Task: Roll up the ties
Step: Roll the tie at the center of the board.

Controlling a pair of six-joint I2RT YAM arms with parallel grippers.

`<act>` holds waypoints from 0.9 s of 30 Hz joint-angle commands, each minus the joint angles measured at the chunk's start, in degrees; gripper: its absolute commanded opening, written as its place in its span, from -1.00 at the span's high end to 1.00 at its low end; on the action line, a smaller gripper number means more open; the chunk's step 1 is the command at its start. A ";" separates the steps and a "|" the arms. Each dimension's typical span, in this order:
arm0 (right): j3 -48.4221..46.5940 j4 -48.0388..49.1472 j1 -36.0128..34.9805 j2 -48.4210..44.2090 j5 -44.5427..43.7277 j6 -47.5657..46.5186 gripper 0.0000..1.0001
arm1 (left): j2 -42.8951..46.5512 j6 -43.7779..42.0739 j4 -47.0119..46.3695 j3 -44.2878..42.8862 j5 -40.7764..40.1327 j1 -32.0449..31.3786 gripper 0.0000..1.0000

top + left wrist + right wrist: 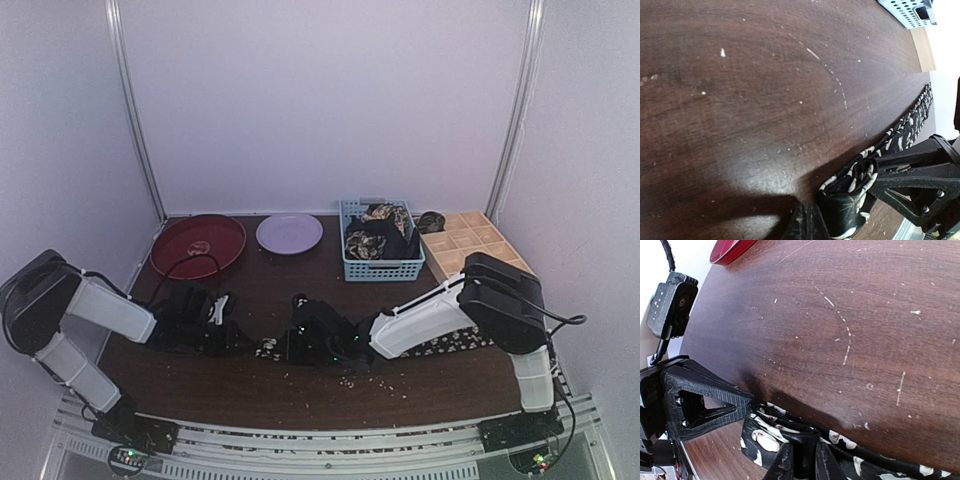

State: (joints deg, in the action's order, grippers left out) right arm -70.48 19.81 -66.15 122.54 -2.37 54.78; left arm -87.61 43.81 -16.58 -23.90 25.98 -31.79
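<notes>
Worktop: blue basket back-right, spare ties piled in. One tie flat along near-right side, end rolled at centre. R pincer part open at fabric by roll. L pincer fully closed beside roll; hold unclear.

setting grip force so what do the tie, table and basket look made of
Tie: soft woven cloth by the look, black with cream print and a slight sheen; it folds and bunches limply.
Table: dark wood or wood-look laminate, smooth and semi-gloss; grain lines, glare and fine scratches show.
Basket: probably light blue moulded plastic; rigid walls with a regular grid of holes.
</notes>
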 commanded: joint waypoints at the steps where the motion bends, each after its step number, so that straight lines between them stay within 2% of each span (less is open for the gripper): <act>1: 2.58 -3.67 0.22 -1.41 -1.61 -1.00 0.67 | -1.95 -0.43 0.33 1.26 0.75 -0.84 1.00; 15: 4.90 -1.85 0.49 -2.28 -1.37 -0.86 0.74 | -3.79 3.40 -6.34 2.02 5.63 -1.73 1.00; 21: 6.07 -0.11 0.52 -3.61 -0.91 -1.24 0.58 | -4.49 6.91 -14.55 3.25 10.28 -1.72 1.00; 27: 5.99 1.72 0.89 -4.55 0.18 -1.70 0.74 | -6.00 7.02 -15.56 2.23 10.72 -1.70 1.00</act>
State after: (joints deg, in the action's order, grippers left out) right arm -65.25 22.61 -65.76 119.50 -2.44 53.89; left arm -92.47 49.93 -27.83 -21.21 34.89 -33.12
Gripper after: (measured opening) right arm 0.154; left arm 0.003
